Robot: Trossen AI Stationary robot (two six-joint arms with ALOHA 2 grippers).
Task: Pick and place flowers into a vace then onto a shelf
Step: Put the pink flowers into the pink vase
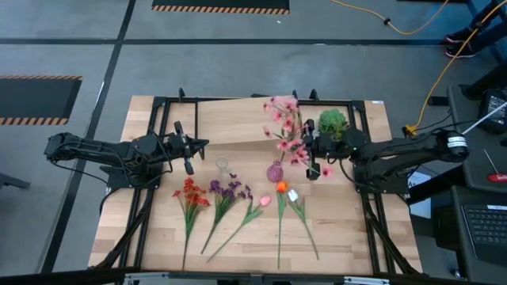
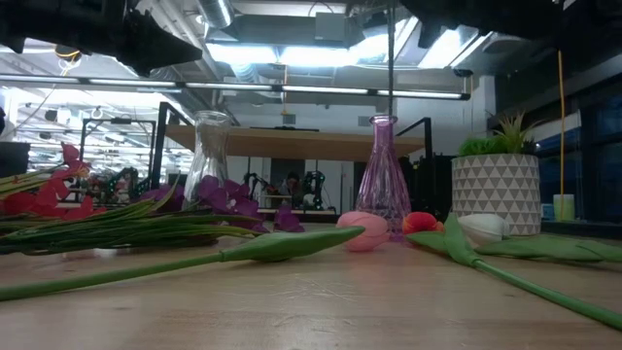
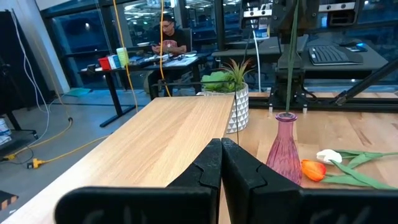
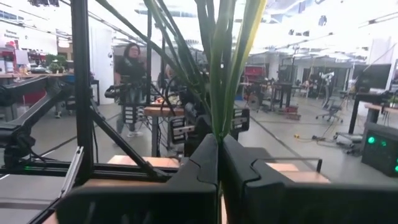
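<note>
Right gripper clamped on a pink flower spray above the purple vase; left gripper idle and shut.

In the high view the right gripper (image 1: 310, 158) sits at about 2 o'clock from the table's centre, pinching the green stems (image 4: 217, 68) of the pink spray (image 1: 287, 127); the stems' lower ends hang below its fingers into the purple vase's mouth. The purple vase (image 1: 275, 171) stands just beside it at 8 o'clock. The left gripper (image 1: 188, 150) hangs at 10 o'clock, fingers together, holding nothing. The clear vase (image 1: 223, 164) is hard to make out from above. The remaining flowers (image 1: 230, 194) lie at 6 o'clock. The shelf (image 2: 292, 142) shows behind the vases in the low view, its legs partly hidden.
</note>
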